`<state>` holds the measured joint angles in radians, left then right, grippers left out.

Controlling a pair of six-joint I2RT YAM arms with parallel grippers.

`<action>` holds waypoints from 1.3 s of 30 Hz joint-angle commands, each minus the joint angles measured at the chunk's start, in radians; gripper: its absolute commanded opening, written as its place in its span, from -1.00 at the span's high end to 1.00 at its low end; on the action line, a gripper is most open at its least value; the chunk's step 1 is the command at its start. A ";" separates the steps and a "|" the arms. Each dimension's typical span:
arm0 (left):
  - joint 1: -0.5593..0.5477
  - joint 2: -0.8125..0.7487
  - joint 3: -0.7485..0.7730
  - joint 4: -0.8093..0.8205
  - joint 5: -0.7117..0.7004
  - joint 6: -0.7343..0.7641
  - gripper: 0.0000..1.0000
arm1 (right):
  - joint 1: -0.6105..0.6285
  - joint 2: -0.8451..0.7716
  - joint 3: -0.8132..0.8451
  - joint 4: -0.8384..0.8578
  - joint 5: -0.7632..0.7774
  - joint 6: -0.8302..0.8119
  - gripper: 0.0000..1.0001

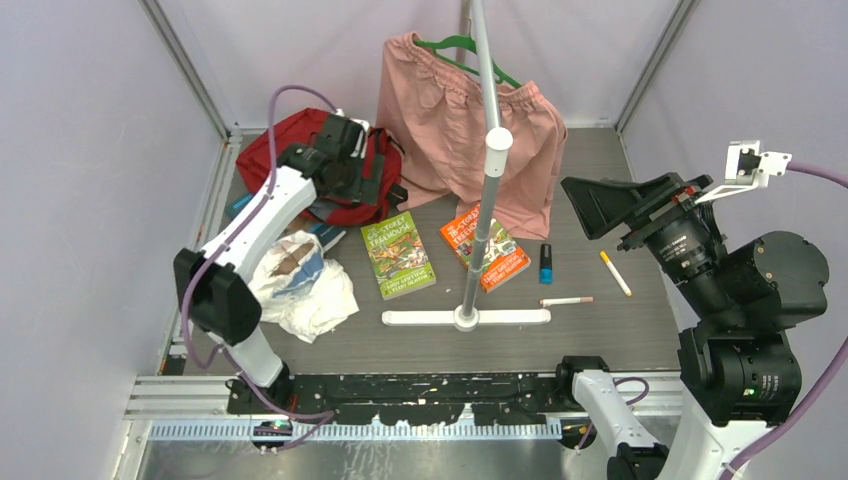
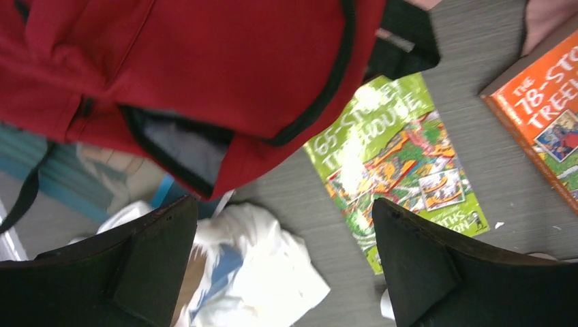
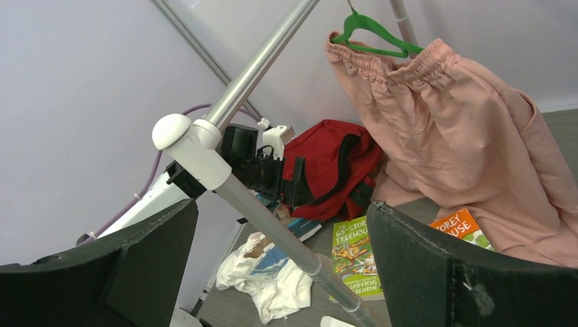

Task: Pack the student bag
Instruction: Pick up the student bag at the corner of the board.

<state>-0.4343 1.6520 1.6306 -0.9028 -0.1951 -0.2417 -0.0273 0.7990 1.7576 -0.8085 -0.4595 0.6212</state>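
Beside the student bag (image 1: 292, 130) the green book (image 1: 398, 256) and orange book (image 1: 506, 258) lie unpacked; our left gripper (image 2: 284, 208) and right gripper (image 3: 283, 208) gape empty, so we judge packing hardly begun.

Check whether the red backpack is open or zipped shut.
Open: the student bag gapes at a black-edged slit, grey lining showing inside.

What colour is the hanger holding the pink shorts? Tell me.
Green hanger; clearest in the right wrist view.
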 commanded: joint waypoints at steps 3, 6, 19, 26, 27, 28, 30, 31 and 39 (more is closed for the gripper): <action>-0.023 0.161 0.146 0.089 -0.030 0.096 -0.98 | 0.004 0.004 -0.001 -0.037 0.056 -0.030 -1.00; -0.023 0.213 0.153 0.126 -0.020 0.088 -0.98 | 0.004 0.000 0.002 -0.066 0.081 -0.050 -1.00; -0.014 0.344 0.175 0.152 -0.238 0.062 -0.41 | 0.004 -0.011 -0.007 -0.104 0.162 -0.095 -1.00; 0.027 0.308 0.154 0.165 -0.239 0.100 0.98 | 0.004 -0.012 -0.018 -0.101 0.180 -0.104 -1.00; 0.036 0.296 0.166 0.158 -0.244 0.115 1.00 | 0.004 -0.010 -0.016 -0.104 0.176 -0.105 -1.00; 0.043 0.280 0.180 0.150 -0.252 0.127 1.00 | 0.004 -0.010 -0.016 -0.104 0.174 -0.106 -1.00; 0.056 0.233 0.209 0.134 -0.262 0.153 1.00 | 0.005 -0.015 -0.018 -0.104 0.178 -0.110 -1.00; 0.061 0.204 0.223 0.133 -0.266 0.167 1.00 | 0.007 -0.017 -0.019 -0.104 0.183 -0.112 -1.00; 0.142 -0.097 0.211 0.278 -0.283 0.311 1.00 | 0.007 -0.021 -0.031 -0.101 0.186 -0.112 -1.00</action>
<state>-0.3504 1.7596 1.7828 -0.7761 -0.4240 -0.0208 -0.0250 0.7898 1.7264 -0.9443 -0.2844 0.5247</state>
